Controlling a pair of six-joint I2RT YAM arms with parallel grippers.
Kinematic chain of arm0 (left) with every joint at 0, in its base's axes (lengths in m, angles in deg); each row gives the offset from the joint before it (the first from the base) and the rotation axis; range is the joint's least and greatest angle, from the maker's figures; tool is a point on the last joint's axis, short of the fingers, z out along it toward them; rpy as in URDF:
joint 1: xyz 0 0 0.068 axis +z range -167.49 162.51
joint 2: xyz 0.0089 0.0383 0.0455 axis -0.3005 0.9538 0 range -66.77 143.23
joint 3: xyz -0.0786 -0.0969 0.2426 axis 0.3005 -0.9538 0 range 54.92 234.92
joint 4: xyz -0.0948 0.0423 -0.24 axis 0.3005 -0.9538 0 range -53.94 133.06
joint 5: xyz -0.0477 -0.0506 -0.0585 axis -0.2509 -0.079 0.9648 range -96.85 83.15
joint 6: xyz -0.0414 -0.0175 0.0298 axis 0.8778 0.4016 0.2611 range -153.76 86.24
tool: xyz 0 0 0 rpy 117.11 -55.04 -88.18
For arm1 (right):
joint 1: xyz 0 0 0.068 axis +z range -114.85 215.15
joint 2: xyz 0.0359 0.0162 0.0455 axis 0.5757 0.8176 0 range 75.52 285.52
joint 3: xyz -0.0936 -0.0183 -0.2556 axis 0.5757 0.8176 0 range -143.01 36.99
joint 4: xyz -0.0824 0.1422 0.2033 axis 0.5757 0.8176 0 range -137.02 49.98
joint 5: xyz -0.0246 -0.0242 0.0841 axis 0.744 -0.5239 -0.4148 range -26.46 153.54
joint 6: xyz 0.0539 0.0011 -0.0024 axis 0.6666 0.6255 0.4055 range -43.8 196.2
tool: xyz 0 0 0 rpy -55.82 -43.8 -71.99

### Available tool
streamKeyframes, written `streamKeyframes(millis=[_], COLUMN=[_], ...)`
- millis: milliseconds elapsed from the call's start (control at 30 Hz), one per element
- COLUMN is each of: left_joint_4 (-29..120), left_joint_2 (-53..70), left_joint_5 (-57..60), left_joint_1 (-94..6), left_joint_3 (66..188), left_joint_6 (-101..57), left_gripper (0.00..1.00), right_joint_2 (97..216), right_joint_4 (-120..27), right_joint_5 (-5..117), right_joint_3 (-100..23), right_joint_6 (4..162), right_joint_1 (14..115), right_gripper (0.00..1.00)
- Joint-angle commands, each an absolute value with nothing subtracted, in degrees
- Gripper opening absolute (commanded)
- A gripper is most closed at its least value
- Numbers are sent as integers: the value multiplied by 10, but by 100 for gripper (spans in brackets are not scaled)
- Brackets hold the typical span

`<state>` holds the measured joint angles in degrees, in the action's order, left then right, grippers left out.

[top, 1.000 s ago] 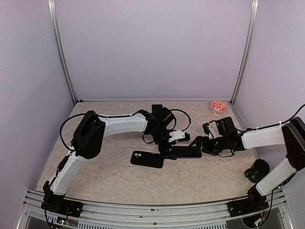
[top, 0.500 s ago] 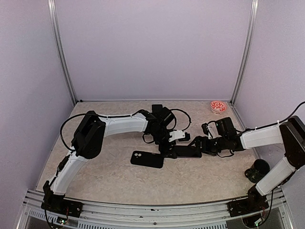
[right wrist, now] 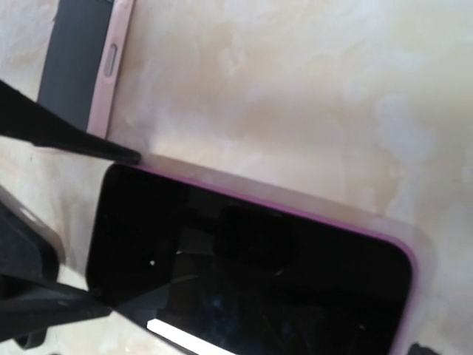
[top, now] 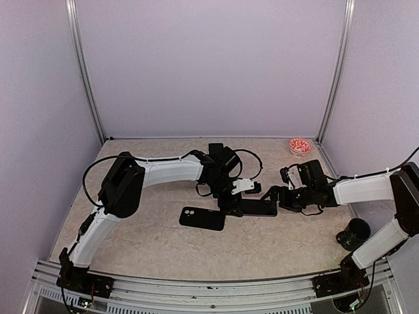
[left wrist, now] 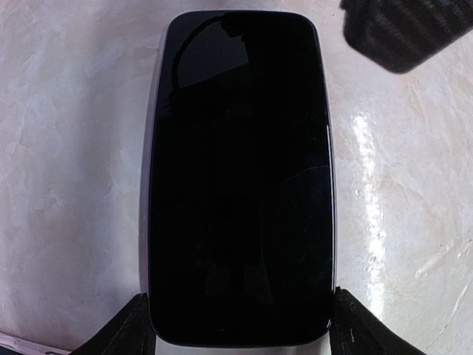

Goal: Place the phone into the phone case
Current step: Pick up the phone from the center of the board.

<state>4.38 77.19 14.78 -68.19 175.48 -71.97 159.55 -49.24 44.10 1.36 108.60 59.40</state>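
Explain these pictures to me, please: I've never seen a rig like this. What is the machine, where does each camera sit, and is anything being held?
The machine is two robot arms, a left arm and a right arm, bolted at the near edge of a table. Each ends in a two-finger gripper. The wide picture comes from a fixed camera above and behind the arms. The other two come from small cameras on the wrists, looking along the fingers.

On the table lie a dark phone, screen up, and close beside it a dark phone case. A small red-and-white dish sits in the far right corner.

The left gripper has a finger on each side of the phone's end; whether it pinches yet is too close to tell. The right gripper is open near the phone's other end, holding nothing.
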Motion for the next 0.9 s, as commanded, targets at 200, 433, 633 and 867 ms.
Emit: streamKeyframes(millis=[200, 433, 633, 867], left_joint_4=[100, 146, 174, 220], left_joint_2=[737, 698, 672, 646], left_joint_5=[147, 152, 152, 148], left_joint_1=[-677, -677, -680, -687], left_joint_3=[1702, 1671, 1645, 1611], left_joint_6=[-698, -690, -689, -688], left_gripper=[35, 25, 16, 7], right_joint_2=[1527, 1505, 1507, 1511], right_joint_4=[-442, -436, -439, -451], right_joint_5=[451, 437, 397, 372], right_joint_3=[23, 33, 33, 38], right_joint_6=[1067, 1063, 1060, 1062], right_joint_1=[572, 549, 531, 521], right_gripper=[99, 99, 99, 99])
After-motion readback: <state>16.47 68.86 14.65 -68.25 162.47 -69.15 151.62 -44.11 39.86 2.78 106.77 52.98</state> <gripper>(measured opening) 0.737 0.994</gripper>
